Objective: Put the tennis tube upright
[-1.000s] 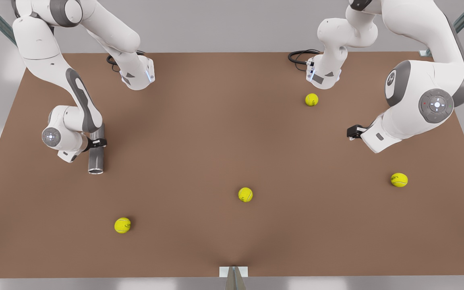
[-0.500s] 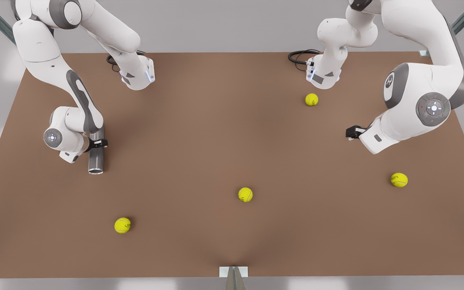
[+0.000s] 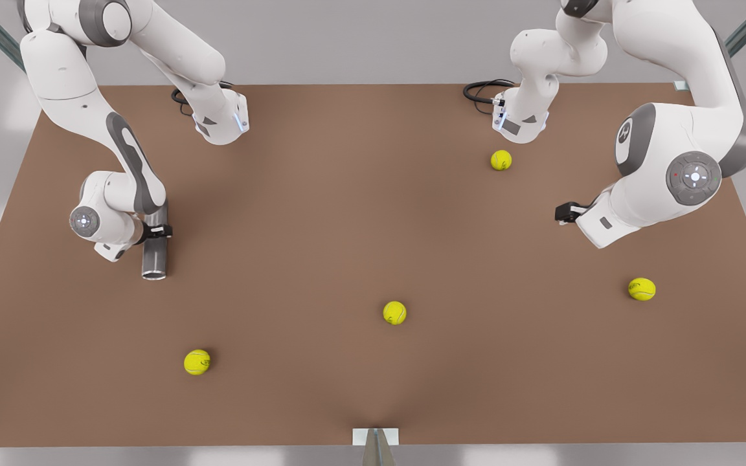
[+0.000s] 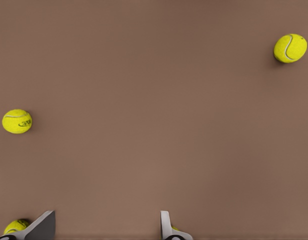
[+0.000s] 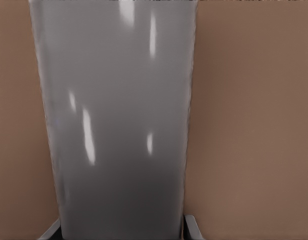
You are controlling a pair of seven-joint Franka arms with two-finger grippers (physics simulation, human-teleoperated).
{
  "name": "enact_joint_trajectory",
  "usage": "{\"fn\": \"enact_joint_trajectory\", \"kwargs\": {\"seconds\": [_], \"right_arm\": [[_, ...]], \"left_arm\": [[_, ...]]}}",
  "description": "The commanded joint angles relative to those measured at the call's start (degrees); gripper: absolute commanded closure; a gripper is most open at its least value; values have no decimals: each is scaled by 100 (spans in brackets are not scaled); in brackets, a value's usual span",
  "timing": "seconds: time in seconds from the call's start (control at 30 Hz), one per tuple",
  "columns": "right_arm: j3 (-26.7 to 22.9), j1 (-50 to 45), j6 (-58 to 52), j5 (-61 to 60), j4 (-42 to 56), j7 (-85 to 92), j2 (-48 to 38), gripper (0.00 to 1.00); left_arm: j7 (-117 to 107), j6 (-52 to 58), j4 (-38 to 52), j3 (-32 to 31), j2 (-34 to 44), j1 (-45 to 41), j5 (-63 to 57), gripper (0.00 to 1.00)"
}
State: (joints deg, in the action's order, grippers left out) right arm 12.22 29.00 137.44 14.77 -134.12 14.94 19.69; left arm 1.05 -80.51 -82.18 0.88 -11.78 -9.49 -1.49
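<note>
The tennis tube [image 3: 155, 249] is a grey metallic cylinder lying flat on the brown table [image 3: 373, 213] at the front view's left, its hollow end toward the near edge. My right gripper [image 3: 155, 231] straddles its middle, and its fingers [image 5: 192, 228] press against both sides of the tube [image 5: 119, 125], shut on it. My left gripper [image 3: 565, 212] hovers over the table at the front view's right. It is open [image 4: 105, 230] with nothing between its fingertips [image 4: 43, 227].
Several yellow-green tennis balls lie loose: one near the far arm base [image 3: 501, 160], one mid-table [image 3: 394, 312], one near-left [image 3: 197, 362], one at the right [image 3: 642, 288]. Black cables [image 3: 484, 90] coil at the far edge.
The left arm's elbow and gripper have drifted slightly toward the front view's left. The right wrist has shifted a little at the tube, which lies where it was.
</note>
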Motion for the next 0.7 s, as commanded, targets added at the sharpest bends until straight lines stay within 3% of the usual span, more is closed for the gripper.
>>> {"fn": "enact_joint_trajectory", "kwargs": {"seconds": [0.0, 0.67], "right_arm": [[0, 0, 2, 0, 0, 0, 0, 25], [18, -149, -173, -18, 176, 18, 0, 28]], "left_arm": [[0, 0, 0, 0, 0, 0, 0, 0], [-9, 26, 0, 9, 0, 0, 0, 0]]}}
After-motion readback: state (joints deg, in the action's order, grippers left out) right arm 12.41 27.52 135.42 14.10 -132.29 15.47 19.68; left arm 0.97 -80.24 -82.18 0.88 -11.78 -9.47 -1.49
